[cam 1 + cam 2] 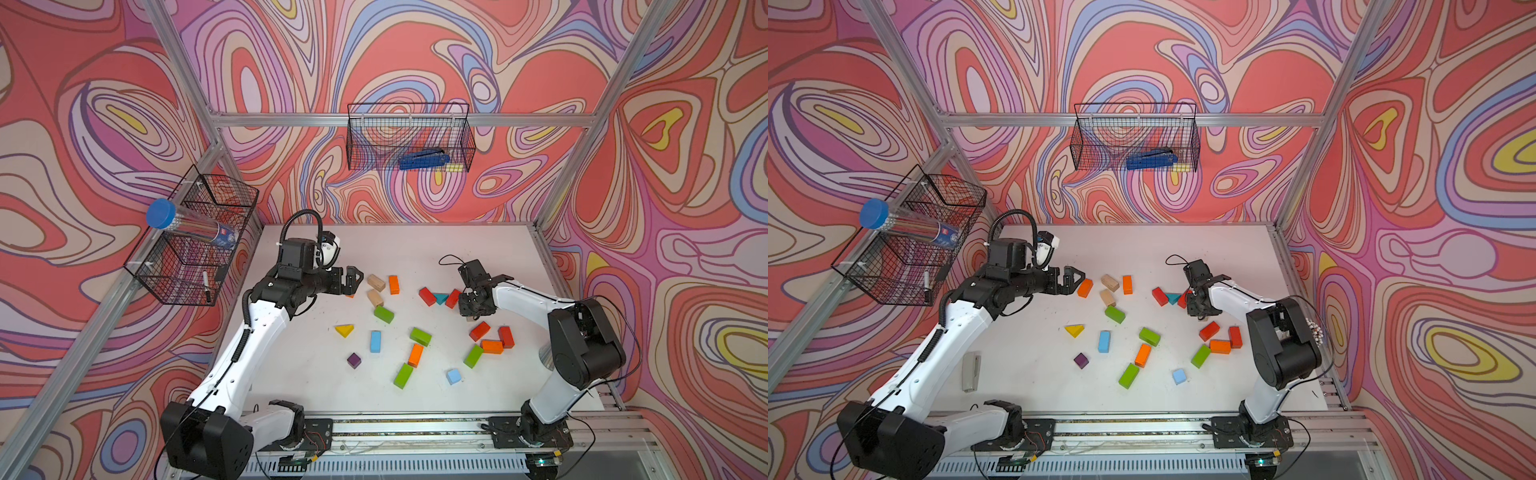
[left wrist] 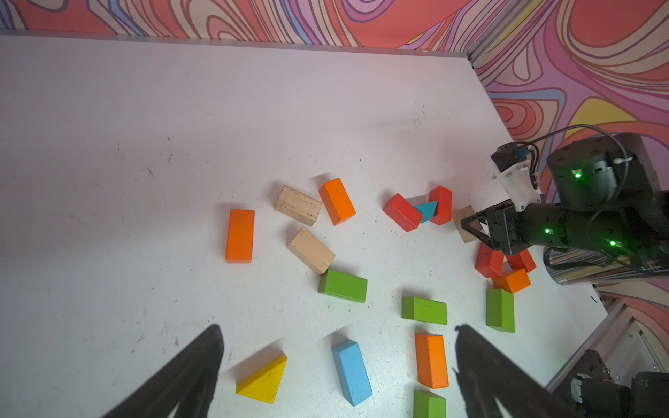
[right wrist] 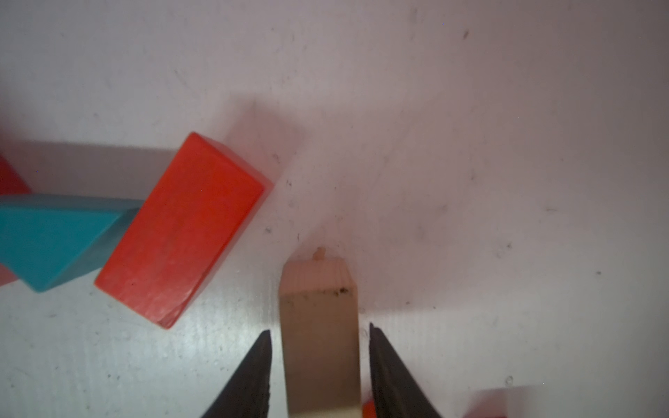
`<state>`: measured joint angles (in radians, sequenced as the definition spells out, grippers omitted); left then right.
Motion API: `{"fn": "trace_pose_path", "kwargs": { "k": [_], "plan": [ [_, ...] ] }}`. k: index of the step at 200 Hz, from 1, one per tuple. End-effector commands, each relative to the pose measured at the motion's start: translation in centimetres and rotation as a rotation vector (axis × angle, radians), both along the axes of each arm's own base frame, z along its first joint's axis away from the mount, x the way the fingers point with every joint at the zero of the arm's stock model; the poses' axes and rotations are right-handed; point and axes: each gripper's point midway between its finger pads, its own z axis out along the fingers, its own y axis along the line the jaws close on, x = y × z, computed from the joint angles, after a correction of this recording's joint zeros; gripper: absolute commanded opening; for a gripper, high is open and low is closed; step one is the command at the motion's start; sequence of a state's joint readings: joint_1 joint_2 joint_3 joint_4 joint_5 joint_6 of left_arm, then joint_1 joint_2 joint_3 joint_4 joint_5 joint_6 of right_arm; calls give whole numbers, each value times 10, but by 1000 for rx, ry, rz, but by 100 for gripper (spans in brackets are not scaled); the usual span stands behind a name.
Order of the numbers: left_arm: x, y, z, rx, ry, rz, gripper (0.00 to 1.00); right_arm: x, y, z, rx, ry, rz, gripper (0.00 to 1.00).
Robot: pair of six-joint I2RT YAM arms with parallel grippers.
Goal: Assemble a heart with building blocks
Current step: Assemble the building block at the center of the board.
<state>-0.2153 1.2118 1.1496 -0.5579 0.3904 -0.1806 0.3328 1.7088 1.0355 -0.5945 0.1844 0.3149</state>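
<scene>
Loosely straddled by the released right gripper [image 3: 320, 328], the plain wood block [image 3: 318, 307] lies lengthwise along its jaws, untouched.

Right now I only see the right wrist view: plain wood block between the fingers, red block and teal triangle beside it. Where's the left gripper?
Observer: The left gripper hangs wide open near the leftmost orange block, far from yours.
Operator: What's behind my wrist?
Observer: A red block lies just behind the right gripper, toward the robot's base.
Operator: Any clutter?
Observer: A grey stapler lies alone on the robot's left side.
</scene>
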Motion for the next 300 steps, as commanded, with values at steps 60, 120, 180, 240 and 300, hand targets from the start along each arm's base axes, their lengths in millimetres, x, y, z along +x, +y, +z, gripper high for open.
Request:
{"fn": "trace_pose_path", "kwargs": {
  "k": [60,120,180,240,300],
  "plan": [
    [-2,-3,-3,-15,10,-13,100,-38,-31,-8,-68,80,-185,50],
    [-2,-5,-3,-18,12,-17,100,-37,-30,-9,20,70,-231,47],
    [-2,-4,-2,-17,9,-16,100,-15,-16,-6,123,18,-229,49],
    [-2,-4,-3,-15,12,-16,100,-1,-22,-6,137,-5,-250,46],
    [-2,-4,-3,-13,11,-16,100,11,-10,-4,176,-15,-166,48]
  ]
}}
